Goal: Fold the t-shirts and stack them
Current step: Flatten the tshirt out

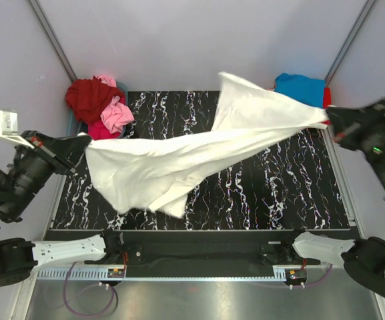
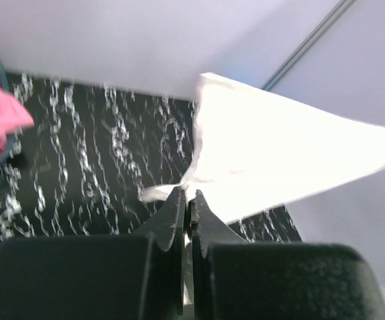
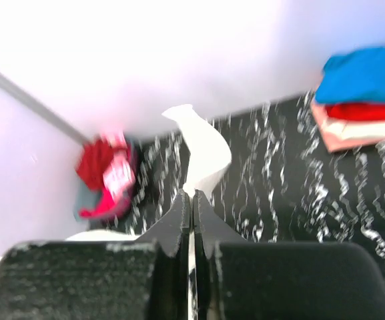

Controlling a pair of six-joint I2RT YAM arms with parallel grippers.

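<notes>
White t-shirt stretches over the black marbled table, its loose middle sagging toward the surface. One end is pinched in the left gripper, jaws closed tight on the cloth. The other end is clamped in the closed right gripper. A crumpled heap of dark red, pink and magenta shirts lies at the back left corner. A folded stack, blue over red over salmon, sits at the back right.

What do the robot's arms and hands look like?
The left arm and right arm are black with white sections near their bases. The left hand and right hand have thin pointed black fingers. Thin purple cables loop below.
</notes>
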